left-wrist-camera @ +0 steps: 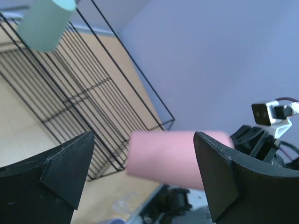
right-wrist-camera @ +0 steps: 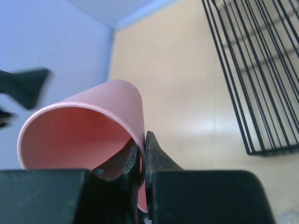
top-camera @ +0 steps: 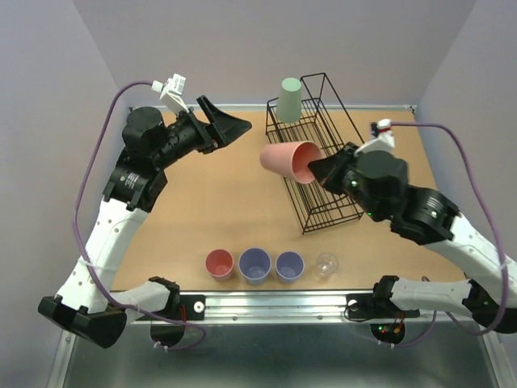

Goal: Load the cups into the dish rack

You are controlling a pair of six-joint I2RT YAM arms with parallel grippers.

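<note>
My right gripper (top-camera: 321, 170) is shut on the rim of a salmon-red cup (top-camera: 287, 158), holding it on its side in the air beside the black wire dish rack (top-camera: 327, 194). In the right wrist view one finger is inside the cup (right-wrist-camera: 84, 135) and one outside. A pale green cup (top-camera: 290, 99) sits upside down on the rack's far end. My left gripper (top-camera: 234, 125) is open and empty, raised at the far left; its view shows the held cup (left-wrist-camera: 163, 158) between its fingers, farther off. A salmon-red cup (top-camera: 219, 263), two lavender-blue cups (top-camera: 254, 264) (top-camera: 289, 265) and a clear cup (top-camera: 325, 264) stand in a row near the front edge.
The rack's open box frame (left-wrist-camera: 84, 93) lies on the wooden table (top-camera: 218, 202). Purple walls close in the back and both sides. A metal rail (top-camera: 266, 303) runs along the front edge by the arm bases.
</note>
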